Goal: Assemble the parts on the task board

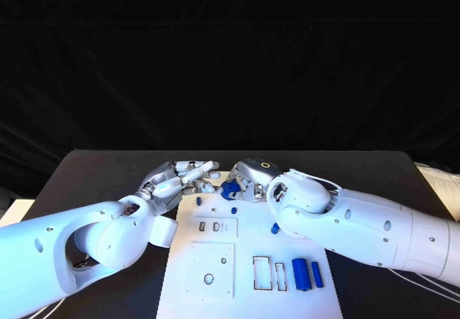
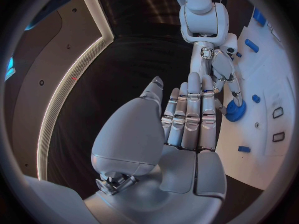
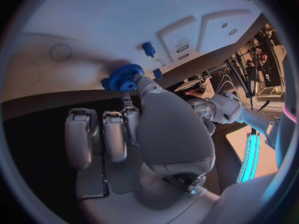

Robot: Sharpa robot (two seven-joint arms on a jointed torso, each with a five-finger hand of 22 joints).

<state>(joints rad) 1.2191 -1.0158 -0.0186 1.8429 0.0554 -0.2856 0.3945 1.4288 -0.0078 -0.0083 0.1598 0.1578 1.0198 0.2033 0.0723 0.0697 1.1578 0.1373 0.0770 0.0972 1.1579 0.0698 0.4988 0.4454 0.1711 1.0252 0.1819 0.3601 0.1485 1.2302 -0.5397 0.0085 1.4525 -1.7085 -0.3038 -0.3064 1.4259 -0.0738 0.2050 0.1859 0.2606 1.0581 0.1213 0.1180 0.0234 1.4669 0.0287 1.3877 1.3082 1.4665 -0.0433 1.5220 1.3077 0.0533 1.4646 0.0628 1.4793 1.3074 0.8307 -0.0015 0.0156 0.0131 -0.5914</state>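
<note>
1. Task board (image 1: 192, 292): a white plate lying flat on the black table (image 1: 96, 173); it serves here as the landmark for every place given.
2. Near end of the board: two upright rectangular slots (image 1: 262, 272) with two long blue bars (image 1: 301, 274) lying just beside them, on the side of the right arm; a square raised panel (image 1: 211, 268) with a round hole sits on the side of the left arm.
3. Middle of the board: two small slots (image 1: 209, 226), and a small blue peg (image 1: 275, 228) close against the right forearm.
4. Far part of the board: two small blue pegs (image 1: 199, 200) stand upright, apart from each other, between the two hands.
5. Blue gear (image 1: 230, 191): at the far end of the board, pinched at the fingertips of the right hand (image 1: 251, 179); the right wrist view shows the toothed gear (image 3: 122, 77) at the tips of the thumb and a finger, above the board's white surface.
6. Left hand (image 1: 177, 178): over the far corner of the board, holding nothing; the left wrist view shows its fingers (image 2: 190, 117) straight and side by side, the thumb apart from them.
</note>
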